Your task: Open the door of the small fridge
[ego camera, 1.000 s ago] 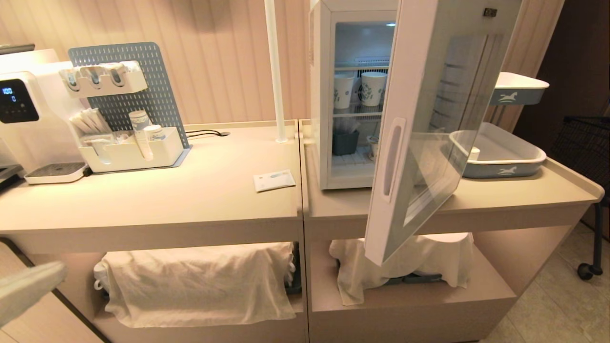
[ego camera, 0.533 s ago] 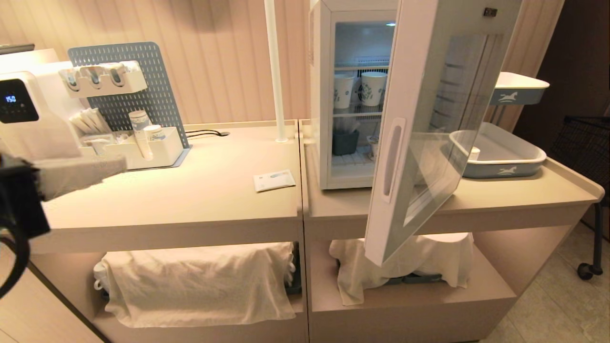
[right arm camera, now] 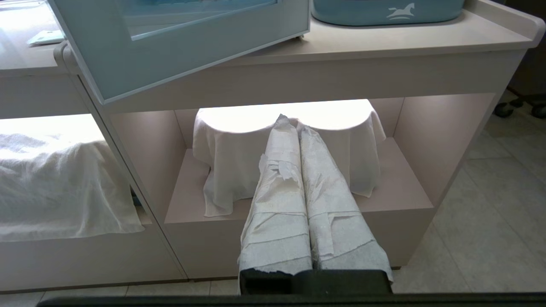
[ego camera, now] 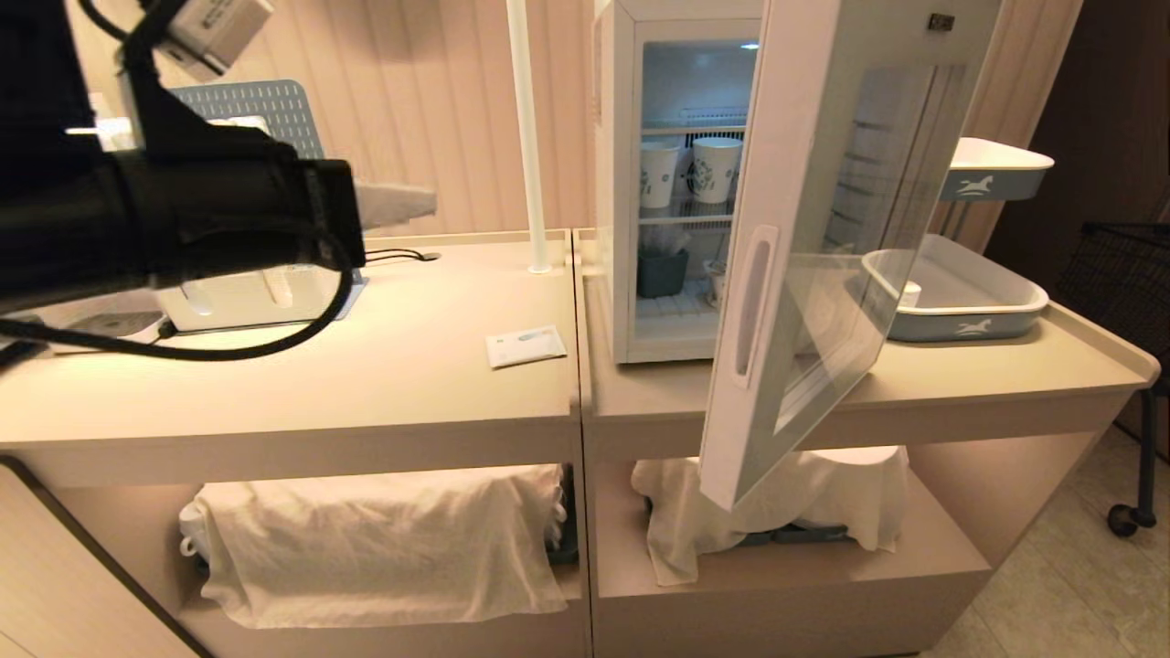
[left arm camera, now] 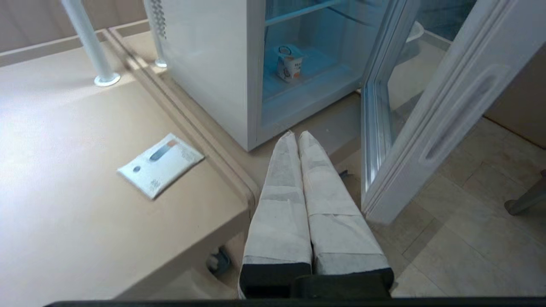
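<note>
drinks station: water dispenser (ego camera: 55, 302), cup-stocked fridge (ego camera: 672, 183), counters (ego camera: 366, 384).

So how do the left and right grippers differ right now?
The left gripper is raised above the counter, pointing toward the small fridge with its door open; the right gripper sits low, facing the cloth-draped lower shelf. The left shows in the head view; the right doesn't. Both are shut, empty and paper-wrapped.

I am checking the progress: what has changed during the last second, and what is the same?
The left gripper rose from the lower left corner to above the counter, fingers shut and empty. The door of the small fridge stayed open, untouched.
</note>
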Tool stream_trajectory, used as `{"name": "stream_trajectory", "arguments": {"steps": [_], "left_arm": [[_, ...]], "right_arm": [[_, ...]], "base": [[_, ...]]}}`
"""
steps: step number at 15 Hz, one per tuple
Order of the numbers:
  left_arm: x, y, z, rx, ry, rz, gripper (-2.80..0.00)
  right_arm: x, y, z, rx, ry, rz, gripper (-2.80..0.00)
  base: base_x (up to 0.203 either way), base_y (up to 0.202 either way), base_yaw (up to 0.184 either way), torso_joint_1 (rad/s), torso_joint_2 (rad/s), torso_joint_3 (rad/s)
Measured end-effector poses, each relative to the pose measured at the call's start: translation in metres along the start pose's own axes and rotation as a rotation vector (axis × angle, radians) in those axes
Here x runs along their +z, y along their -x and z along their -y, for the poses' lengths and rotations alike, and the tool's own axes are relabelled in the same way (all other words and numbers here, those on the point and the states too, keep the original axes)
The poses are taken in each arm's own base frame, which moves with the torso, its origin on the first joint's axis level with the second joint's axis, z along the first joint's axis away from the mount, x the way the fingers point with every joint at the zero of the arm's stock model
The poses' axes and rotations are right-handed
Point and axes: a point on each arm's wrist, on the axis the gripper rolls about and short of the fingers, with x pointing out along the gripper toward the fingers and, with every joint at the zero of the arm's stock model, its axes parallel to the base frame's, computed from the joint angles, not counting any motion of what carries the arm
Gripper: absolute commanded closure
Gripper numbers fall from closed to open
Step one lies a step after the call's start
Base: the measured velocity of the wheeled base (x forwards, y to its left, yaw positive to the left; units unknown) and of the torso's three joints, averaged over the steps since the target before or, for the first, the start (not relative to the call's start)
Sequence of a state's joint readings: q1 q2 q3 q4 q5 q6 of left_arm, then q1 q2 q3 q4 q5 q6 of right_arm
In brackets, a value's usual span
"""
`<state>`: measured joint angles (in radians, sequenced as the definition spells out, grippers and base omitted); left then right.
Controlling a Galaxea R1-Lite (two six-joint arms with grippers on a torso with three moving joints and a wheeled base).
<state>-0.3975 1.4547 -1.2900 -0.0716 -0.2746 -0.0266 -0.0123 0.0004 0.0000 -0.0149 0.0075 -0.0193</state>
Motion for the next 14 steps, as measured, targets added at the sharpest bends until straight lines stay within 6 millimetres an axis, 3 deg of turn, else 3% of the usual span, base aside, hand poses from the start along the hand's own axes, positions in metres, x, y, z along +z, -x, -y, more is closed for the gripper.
{"name": "stream_trajectory", "arguments": {"steps": [7,11,14], "left_arm": [[-0.003,-0.075,0.007,-0.028,0.021,-0.006,0.00],[-0.008,-0.098,0.016,-0.040,0.075,-0.028,0.00],[-0.016,-0.101,0.018,-0.047,0.066,-0.055,0.00]], "right_arm": [[0.000,0.000,0.000,0.000,0.000,0.000,0.00],[0.000,0.000,0.000,-0.001,0.000,0.000,0.00],[0.000,0.000,0.000,0.000,0.000,0.000,0.00]], "base": [[0.000,0.000,0.000,0.000,0.00,0.000],[0.000,0.000,0.000,0.000,0.00,0.000],[0.000,0.000,0.000,0.000,0.00,0.000]]}}
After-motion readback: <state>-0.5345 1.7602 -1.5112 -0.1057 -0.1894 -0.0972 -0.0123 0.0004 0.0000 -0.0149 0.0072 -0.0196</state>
